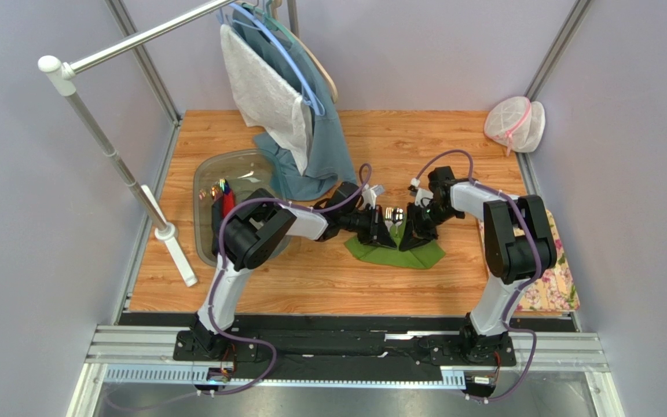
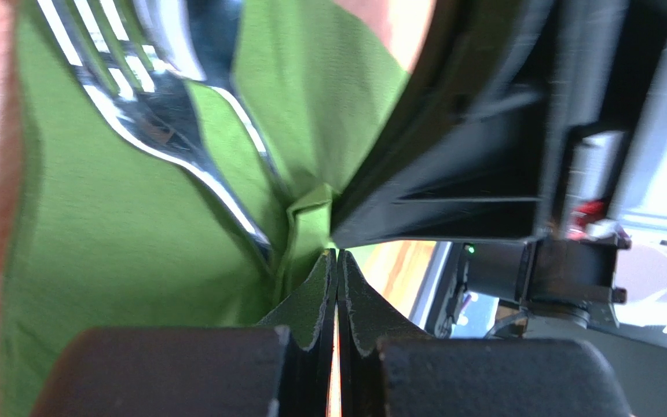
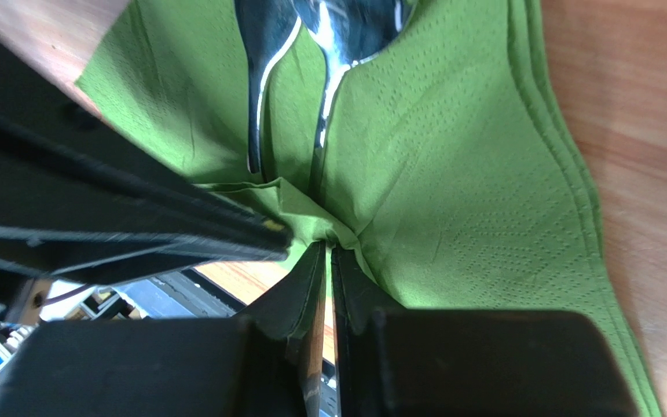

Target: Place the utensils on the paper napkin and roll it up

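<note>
Napkin [image 1: 417,254] bunched where left claw [image 2: 337,257], right claw [image 3: 328,248] meet.

Both arms [image 1: 220,300] show white links, black joints, purple cables [image 1: 534,347].

Bright, even light, soft shadows, glare on the fork [image 2: 150,113], blurry dark foregrounds in wrist close-ups.

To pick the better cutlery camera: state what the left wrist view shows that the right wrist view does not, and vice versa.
Left wrist only: the fork with its tines, lying on the sheet. Right wrist only: no other cutlery. Both: part of a spoon bowl, the green paper napkin with shiny handles running into a bunched fold, and the camera's own fingers, left fingers or right fingers, shut on that fold.
</note>
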You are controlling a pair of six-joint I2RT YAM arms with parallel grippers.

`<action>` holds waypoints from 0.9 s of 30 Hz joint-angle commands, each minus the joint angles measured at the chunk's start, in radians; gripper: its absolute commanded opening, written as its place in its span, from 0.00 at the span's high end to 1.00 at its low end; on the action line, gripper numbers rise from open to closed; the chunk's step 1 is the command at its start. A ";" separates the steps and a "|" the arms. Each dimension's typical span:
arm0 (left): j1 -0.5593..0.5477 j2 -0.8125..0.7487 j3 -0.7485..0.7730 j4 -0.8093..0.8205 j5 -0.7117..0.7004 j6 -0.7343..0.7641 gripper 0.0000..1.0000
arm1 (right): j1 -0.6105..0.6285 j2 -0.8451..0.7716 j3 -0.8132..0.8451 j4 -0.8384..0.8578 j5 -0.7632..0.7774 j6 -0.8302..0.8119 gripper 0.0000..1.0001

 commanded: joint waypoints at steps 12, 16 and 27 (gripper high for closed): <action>0.006 0.050 0.043 0.042 -0.025 -0.049 0.99 | -0.020 -0.074 0.074 -0.099 0.057 -0.007 0.70; 0.005 0.051 0.044 0.044 -0.022 -0.044 0.99 | -0.072 -0.135 0.085 -0.163 0.094 -0.026 0.44; 0.006 0.056 0.057 0.036 -0.016 -0.038 0.99 | -0.148 -0.128 0.074 -0.208 0.318 -0.052 0.16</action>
